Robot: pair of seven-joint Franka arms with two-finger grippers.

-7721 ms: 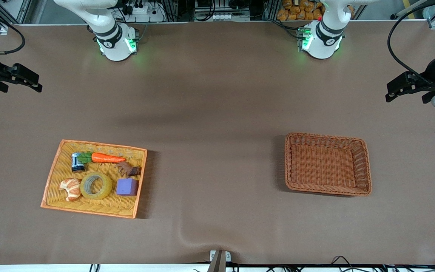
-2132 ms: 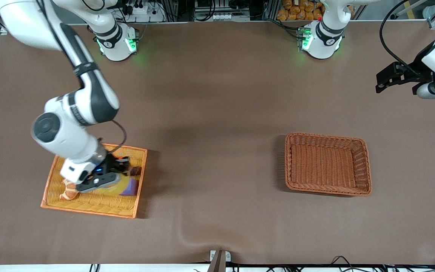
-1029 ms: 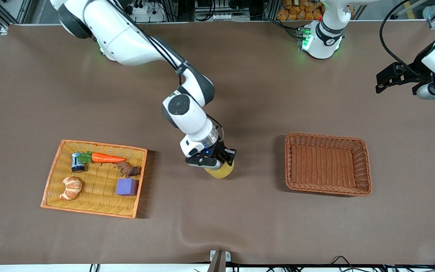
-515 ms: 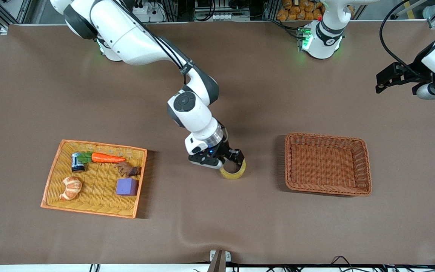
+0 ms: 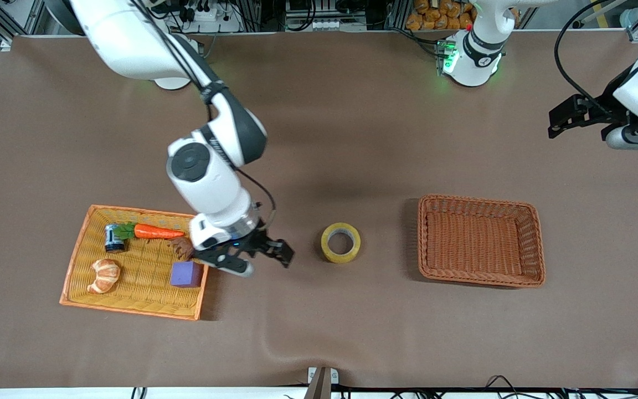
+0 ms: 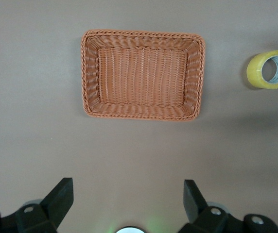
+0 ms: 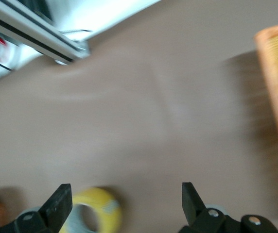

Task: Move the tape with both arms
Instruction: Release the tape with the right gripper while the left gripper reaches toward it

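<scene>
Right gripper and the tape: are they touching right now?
Apart. In the front view the right gripper is open beside the yellow tray, with bare table between it and the tape, which lies flat on the table.

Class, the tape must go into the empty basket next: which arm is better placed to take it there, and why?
Probably the left. The tape lies flat on the table beside the brown basket, which is toward the left arm's end. The left hand is open and free. The right hand, also open, is by the orange tray.
</scene>
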